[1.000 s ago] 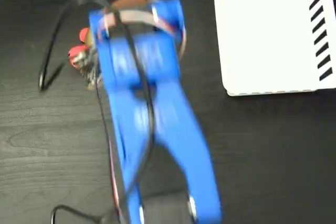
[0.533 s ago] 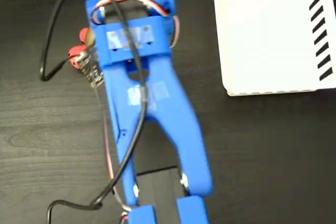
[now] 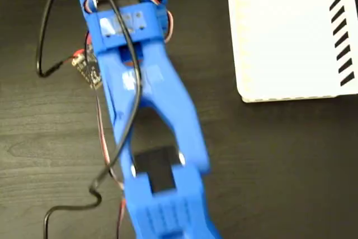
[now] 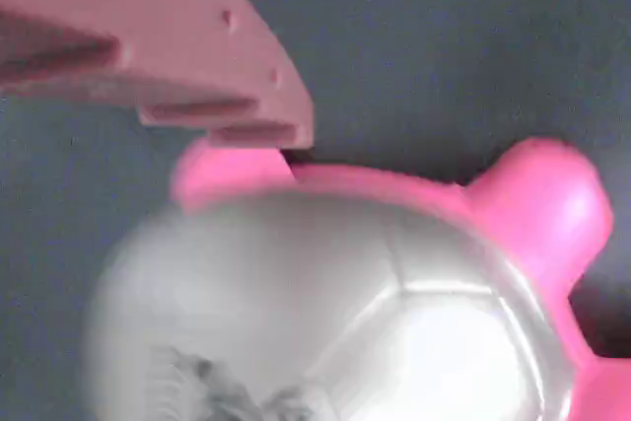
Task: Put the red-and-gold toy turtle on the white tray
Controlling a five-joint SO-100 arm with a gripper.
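Under the blue arm [image 3: 146, 116], the turtle [image 4: 325, 303] sits on the dark counter [image 3: 268, 166], ungrasped as far as I can judge. Jaws: one finger [image 4: 148, 46] visible, opening unclear. White tray [image 3: 285, 37] empty; pickup, carry, drop remain.

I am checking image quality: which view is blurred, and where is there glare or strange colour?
Wrist view: very close and soft; the turtle fills the frame, its shell is washed pale by glare, and the finger above it looks pink. Fixed view: sharper, with slight blur on the blue arm; the white tray is overexposed against the dark table.
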